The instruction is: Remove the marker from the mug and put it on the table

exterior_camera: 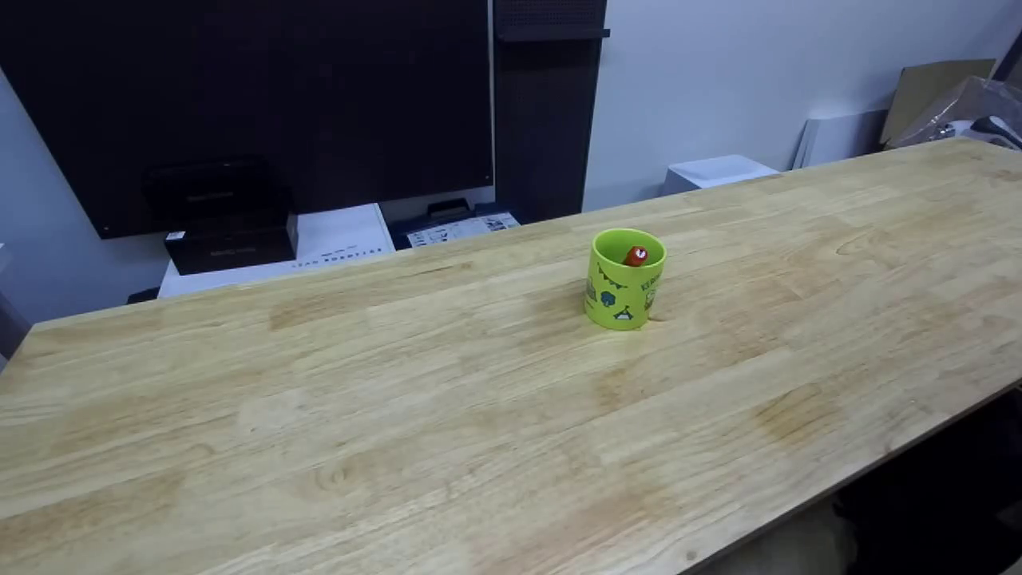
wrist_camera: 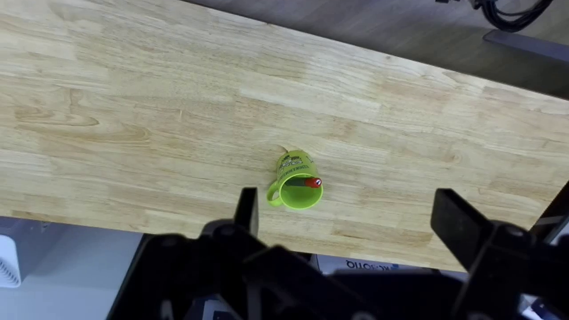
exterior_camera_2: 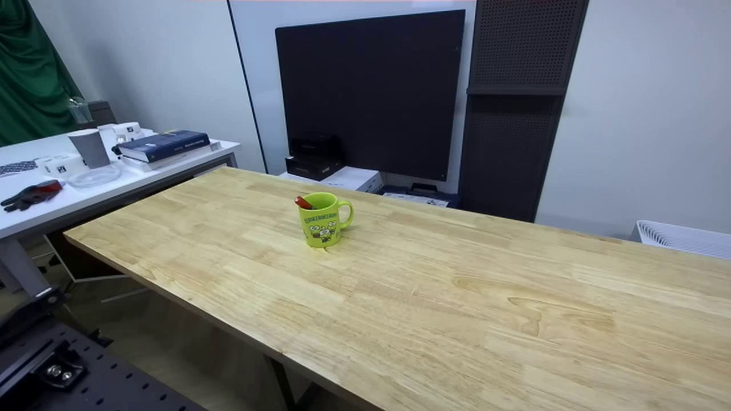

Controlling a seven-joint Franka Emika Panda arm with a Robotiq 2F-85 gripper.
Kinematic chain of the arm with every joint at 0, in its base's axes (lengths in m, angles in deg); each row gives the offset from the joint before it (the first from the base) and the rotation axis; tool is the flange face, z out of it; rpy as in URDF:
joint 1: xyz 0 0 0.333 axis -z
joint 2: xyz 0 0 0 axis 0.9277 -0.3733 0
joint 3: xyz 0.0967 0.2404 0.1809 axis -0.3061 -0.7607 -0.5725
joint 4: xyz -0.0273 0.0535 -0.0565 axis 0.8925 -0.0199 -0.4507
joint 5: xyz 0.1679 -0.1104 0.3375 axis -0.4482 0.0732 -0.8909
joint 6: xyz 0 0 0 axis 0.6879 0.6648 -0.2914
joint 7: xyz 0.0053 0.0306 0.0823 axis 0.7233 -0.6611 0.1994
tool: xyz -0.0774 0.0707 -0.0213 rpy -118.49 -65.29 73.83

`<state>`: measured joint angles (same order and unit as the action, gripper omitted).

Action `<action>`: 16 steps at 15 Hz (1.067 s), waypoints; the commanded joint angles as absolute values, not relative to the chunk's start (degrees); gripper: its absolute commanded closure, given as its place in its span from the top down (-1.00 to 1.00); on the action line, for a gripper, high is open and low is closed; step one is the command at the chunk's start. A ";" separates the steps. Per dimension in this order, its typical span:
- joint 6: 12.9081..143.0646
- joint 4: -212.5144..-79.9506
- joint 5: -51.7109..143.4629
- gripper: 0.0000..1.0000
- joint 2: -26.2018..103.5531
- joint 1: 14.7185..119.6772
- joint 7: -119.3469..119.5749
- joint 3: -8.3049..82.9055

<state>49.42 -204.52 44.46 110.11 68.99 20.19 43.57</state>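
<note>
Toward the far edge of the tabletop (exterior_camera: 383, 407) in both exterior views stands the mug (exterior_camera: 623, 289), marker (wrist_camera: 306, 182) slanting inside, apparently propped by the rim, red end up! The end effector (wrist_camera: 346, 194): spread wide, empty, presumably to straddle it.

A lime-green mug (exterior_camera_2: 321, 225) printed with cartoon figures is being supported upright by a pale wood-grain desk (exterior_camera_2: 434, 285) in an exterior view, its handle turned to the right. A marker (exterior_camera_2: 304, 202) is being held inside, its red end tilted out over the left rim. At far left, a blue book (exterior_camera_2: 165, 145) and a gray cup (exterior_camera_2: 89, 148) are being carried by a white side desk (exterior_camera_2: 74, 198). Behind, a black panel (exterior_camera_2: 371, 94) is being backed by a pale wall (exterior_camera_2: 657, 114).
</note>
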 commanded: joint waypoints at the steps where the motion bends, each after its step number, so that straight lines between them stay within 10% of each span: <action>1: 57.95 -206.41 47.84 1.00 106.69 70.82 19.20 42.87; 16: 84.39 -209.83 48.55 1.00 79.16 67.68 18.45 37.23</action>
